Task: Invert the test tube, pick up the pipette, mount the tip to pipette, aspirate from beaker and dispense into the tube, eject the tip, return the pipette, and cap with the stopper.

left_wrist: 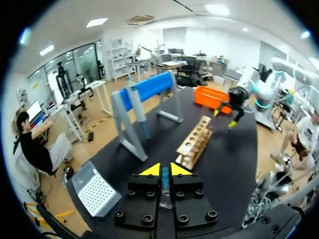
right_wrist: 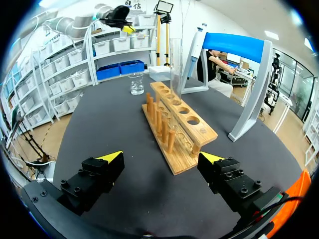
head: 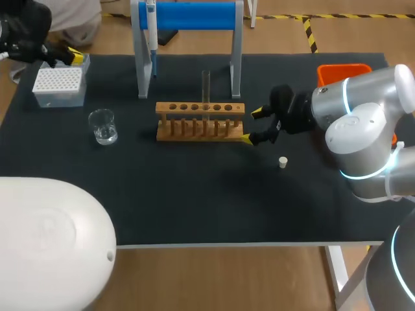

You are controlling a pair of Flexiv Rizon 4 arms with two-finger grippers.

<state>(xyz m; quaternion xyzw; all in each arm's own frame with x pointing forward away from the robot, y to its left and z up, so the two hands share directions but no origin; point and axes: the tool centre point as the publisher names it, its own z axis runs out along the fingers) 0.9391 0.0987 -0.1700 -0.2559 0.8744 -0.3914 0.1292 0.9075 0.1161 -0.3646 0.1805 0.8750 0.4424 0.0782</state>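
since the right tool [head: 251, 124] hangs wide open and empty just off the right end of the wooden rack [head: 200, 109], and the test tube [head: 206, 85] stands upright in a middle hole, turning the tube looks like the step in hand; which end of the tube is up i cannot tell. the tool would do well to come in over the rack, close softly on the bare glass above the wood, and lift straight up until the tube clears its hole before any turn, or the rack may tip. only the head view shows the stopper [head: 283, 162], lying on the counter [head: 194, 207] near and right of the rack. only the left wrist view shows the left tool [left_wrist: 164, 170] plainly, its fingers almost together and something small held between them. the right wrist view looks along the rack's length, with the tube straight ahead.
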